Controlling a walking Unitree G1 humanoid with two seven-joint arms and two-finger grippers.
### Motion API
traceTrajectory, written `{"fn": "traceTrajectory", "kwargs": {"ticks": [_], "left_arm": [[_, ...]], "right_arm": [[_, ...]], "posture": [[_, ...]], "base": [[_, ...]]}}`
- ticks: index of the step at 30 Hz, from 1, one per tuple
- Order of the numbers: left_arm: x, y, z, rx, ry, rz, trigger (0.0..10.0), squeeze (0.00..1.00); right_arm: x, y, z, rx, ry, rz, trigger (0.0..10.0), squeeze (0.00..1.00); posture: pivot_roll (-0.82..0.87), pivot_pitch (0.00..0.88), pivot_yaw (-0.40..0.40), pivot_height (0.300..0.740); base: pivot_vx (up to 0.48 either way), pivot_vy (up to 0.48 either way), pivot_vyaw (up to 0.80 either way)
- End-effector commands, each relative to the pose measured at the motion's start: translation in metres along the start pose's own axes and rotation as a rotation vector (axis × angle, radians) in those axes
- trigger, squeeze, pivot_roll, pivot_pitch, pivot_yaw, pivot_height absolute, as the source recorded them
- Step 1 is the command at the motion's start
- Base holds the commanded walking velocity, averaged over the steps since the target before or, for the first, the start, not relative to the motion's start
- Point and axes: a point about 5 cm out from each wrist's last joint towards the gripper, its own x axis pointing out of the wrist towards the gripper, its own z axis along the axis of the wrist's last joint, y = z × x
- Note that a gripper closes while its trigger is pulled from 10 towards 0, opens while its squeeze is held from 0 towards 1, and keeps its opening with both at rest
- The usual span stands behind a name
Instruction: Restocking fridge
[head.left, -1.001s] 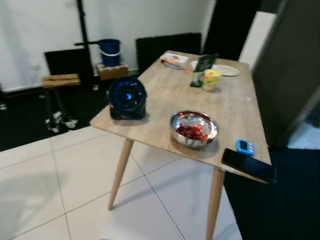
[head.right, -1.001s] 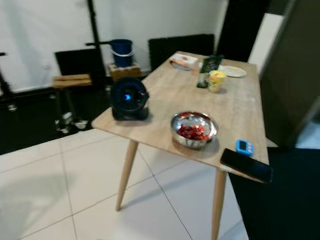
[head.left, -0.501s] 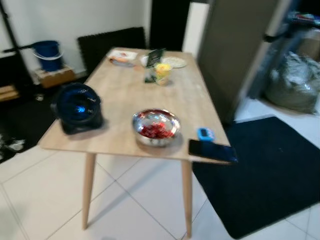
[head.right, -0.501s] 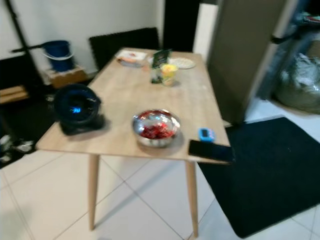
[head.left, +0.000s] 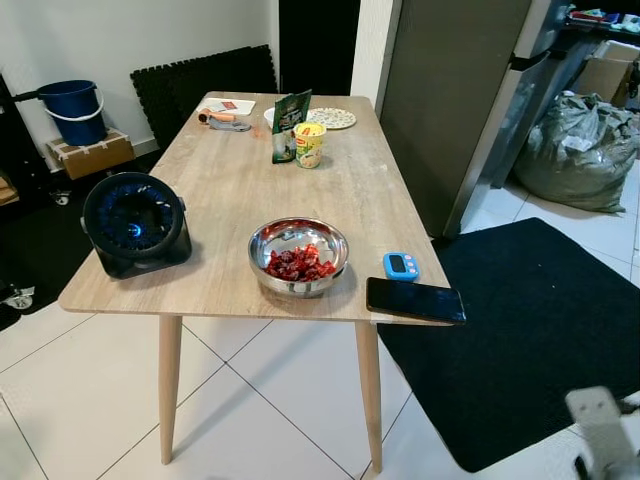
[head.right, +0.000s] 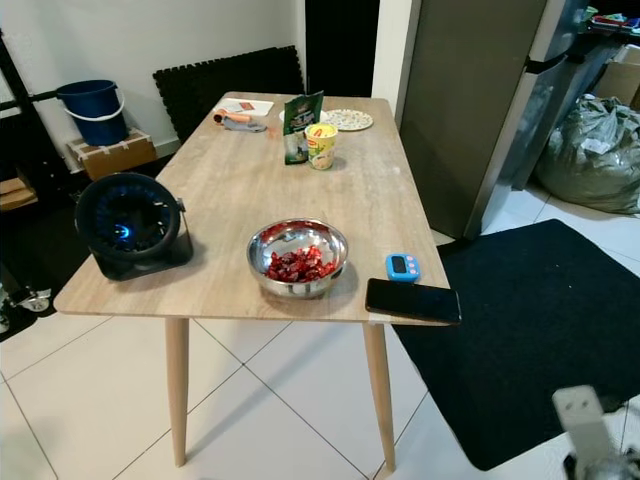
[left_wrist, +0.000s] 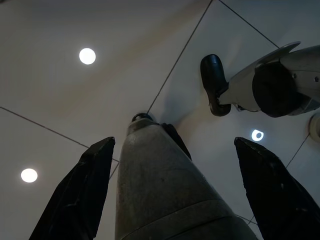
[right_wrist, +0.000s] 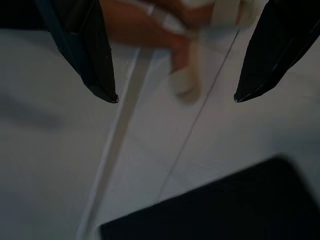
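Shiny metal bowl (head.left: 297, 257) near you holds red bits (head.left: 299, 265); past it a yellow cup (head.left: 309, 145). Your left gripper (left_wrist: 170, 190) and right gripper (right_wrist: 175, 90) hang low over the floor, fingers spread wide.

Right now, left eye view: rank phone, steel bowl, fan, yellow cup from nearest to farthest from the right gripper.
Right gripper sits low at the right.
1. Phone, table's near right corner.
2. Steel bowl, near edge, centre.
3. Fan, near left corner.
4. Yellow cup, far end.
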Motion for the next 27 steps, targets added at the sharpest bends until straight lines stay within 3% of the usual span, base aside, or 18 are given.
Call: {"fn": "traceTrajectory", "kwargs": {"ticks": [1, 4, 7, 8, 9, 11, 12, 14, 16, 17, 18, 23, 26, 27], "left_arm": [[0.000, -0.004, -0.008, -0.009, 0.028, -0.003, 10.0, 0.00], [0.000, -0.004, -0.008, -0.010, 0.029, -0.003, 10.0, 0.00], [0.000, -0.004, -0.008, -0.010, 0.029, -0.003, 10.0, 0.00], [0.000, -0.004, -0.008, -0.010, 0.030, -0.004, 10.0, 0.00], [0.000, -0.004, -0.008, -0.010, 0.030, -0.004, 10.0, 0.00], [0.000, -0.005, -0.009, -0.009, 0.030, -0.005, 10.0, 0.00], [0.000, -0.005, -0.009, -0.009, 0.030, -0.005, 10.0, 0.00], [0.000, -0.005, -0.008, -0.009, 0.030, -0.007, 10.0, 0.00], [0.000, -0.005, -0.008, -0.009, 0.030, -0.007, 10.0, 0.00], [0.001, -0.006, -0.008, -0.007, 0.030, -0.008, 10.0, 0.00], [0.001, -0.006, -0.008, -0.007, 0.030, -0.008, 10.0, 0.00], [0.001, -0.007, -0.009, -0.005, 0.032, -0.010, 10.0, 0.00], [0.001, -0.007, -0.009, -0.006, 0.032, -0.010, 10.0, 0.00], [0.001, -0.007, -0.009, -0.006, 0.032, -0.010, 10.0, 0.00]], "right_arm": [[0.001, -0.007, 0.008, 0.037, -0.029, -0.032, 10.0, 0.00], [0.003, -0.036, 0.052, 0.090, -0.181, -0.112, 10.0, 0.00], [0.002, -0.043, 0.065, 0.102, -0.228, -0.131, 10.0, 0.00], [-0.001, -0.049, 0.091, 0.139, -0.330, -0.129, 10.0, 0.00], [-0.001, -0.049, 0.091, 0.139, -0.330, -0.129, 10.0, 0.00], [-0.011, -0.050, 0.139, 0.221, -0.538, -0.048, 10.0, 0.00], [-0.011, -0.050, 0.139, 0.221, -0.538, -0.048, 10.0, 0.00], [-0.026, -0.040, 0.180, 0.262, -0.724, 0.110, 10.0, 0.00], [-0.026, -0.040, 0.180, 0.262, -0.724, 0.110, 10.0, 0.00], [-0.043, -0.021, 0.212, 0.267, -0.867, 0.292, 10.0, 0.00], [-0.043, -0.021, 0.212, 0.267, -0.867, 0.292, 10.0, 0.00], [-0.085, 0.027, 0.261, 0.213, -1.085, 0.666, 10.0, 0.00], [-0.092, 0.035, 0.266, 0.196, -1.111, 0.725, 10.0, 0.00], [-0.101, 0.046, 0.272, 0.154, -1.147, 0.801, 10.0, 0.00]], "posture": [[-0.04, 0.014, -0.020, 0.740], [-0.04, 0.015, -0.020, 0.740], [-0.04, 0.015, -0.020, 0.740], [-0.04, 0.015, -0.020, 0.740], [-0.04, 0.015, -0.020, 0.740], [-0.05, 0.015, -0.021, 0.740], [-0.05, 0.015, -0.021, 0.740], [-0.05, 0.015, -0.021, 0.740], [-0.05, 0.015, -0.021, 0.740], [-0.05, 0.017, -0.022, 0.740], [-0.05, 0.017, -0.022, 0.740], [-0.05, 0.020, -0.025, 0.740], [-0.05, 0.020, -0.025, 0.740], [-0.04, 0.024, -0.025, 0.740]], "base": [[0.000, 0.000, 0.00], [0.000, 0.000, 0.00], [0.000, 0.000, 0.00], [0.000, 0.000, 0.00], [0.000, 0.000, 0.00], [0.000, 0.000, 0.00], [0.000, 0.000, 0.00], [0.000, 0.000, 0.00], [0.000, 0.000, 0.00], [0.000, 0.000, 0.00], [0.000, 0.000, 0.00], [0.000, 0.000, 0.00], [0.000, 0.000, 0.00], [0.000, 0.000, 0.00]]}}
